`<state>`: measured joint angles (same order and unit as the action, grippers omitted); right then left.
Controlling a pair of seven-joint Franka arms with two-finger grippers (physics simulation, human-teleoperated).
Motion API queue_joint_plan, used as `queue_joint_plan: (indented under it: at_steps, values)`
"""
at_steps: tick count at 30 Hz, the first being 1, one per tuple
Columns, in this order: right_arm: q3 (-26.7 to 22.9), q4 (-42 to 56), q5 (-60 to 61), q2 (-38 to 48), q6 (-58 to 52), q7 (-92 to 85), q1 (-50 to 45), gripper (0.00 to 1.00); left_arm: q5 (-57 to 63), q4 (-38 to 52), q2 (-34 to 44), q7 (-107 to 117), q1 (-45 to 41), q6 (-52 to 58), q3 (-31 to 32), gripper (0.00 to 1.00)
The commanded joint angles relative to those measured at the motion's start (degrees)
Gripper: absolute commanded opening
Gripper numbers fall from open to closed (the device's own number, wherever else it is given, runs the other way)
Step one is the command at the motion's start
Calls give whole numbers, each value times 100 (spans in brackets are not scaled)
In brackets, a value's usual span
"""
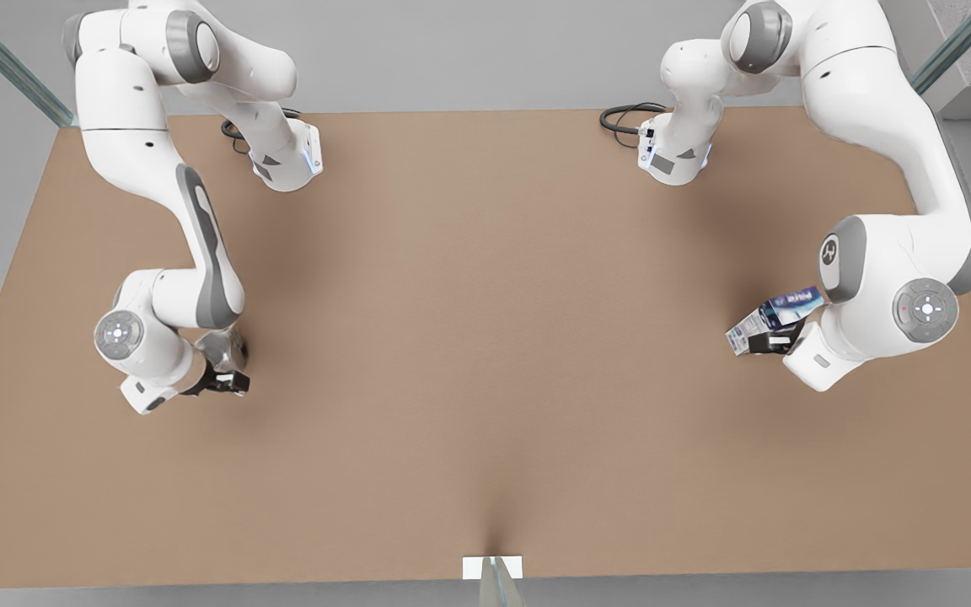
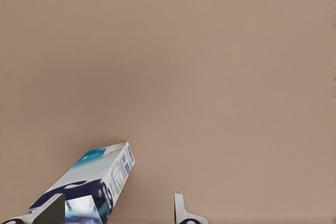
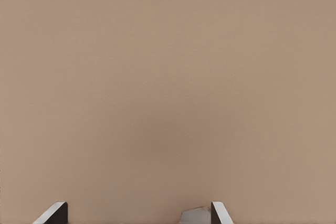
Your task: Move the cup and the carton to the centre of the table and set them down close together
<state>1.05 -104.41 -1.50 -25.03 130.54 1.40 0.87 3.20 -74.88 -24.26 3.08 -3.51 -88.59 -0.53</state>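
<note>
The carton (image 1: 776, 319), dark blue on top with white-grey sides, stands upright on the table (image 1: 485, 337) at the front view's right. My left gripper (image 1: 774, 341) is down at it. In the left wrist view the carton (image 2: 89, 182) stands against one finger (image 2: 51, 209), with a gap to the other finger, and the gripper (image 2: 115, 213) is open. The silvery cup (image 1: 222, 347) stands at the front view's left with my right gripper (image 1: 222, 381) low beside it. A sliver of the cup (image 3: 195, 215) shows by one fingertip of the open right gripper (image 3: 136, 216).
Both arm bases, with black cables (image 1: 624, 118), stand at the table's far edge. A small white bracket (image 1: 492, 566) sits at the middle of the near edge. Bare brown tabletop stretches between the two grippers.
</note>
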Motion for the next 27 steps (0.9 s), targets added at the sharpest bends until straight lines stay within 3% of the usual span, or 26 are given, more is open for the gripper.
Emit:
queue_joint_plan:
  at_steps: [1,7,11,27]
  values:
    - [0,-10,0,-20,7,-26,1,100,5,0,0,0,0,0,0,100]
    - [0,-203,9,-2,-72,-570,53,98,5,9,27,-9,0,9,0,100]
    - [9,-265,9,-2,-64,-606,45,76,5,18,62,0,0,149,-9,100]
    - [9,-1275,27,551,130,-588,-35,79,-4,18,44,18,-9,193,26,100]
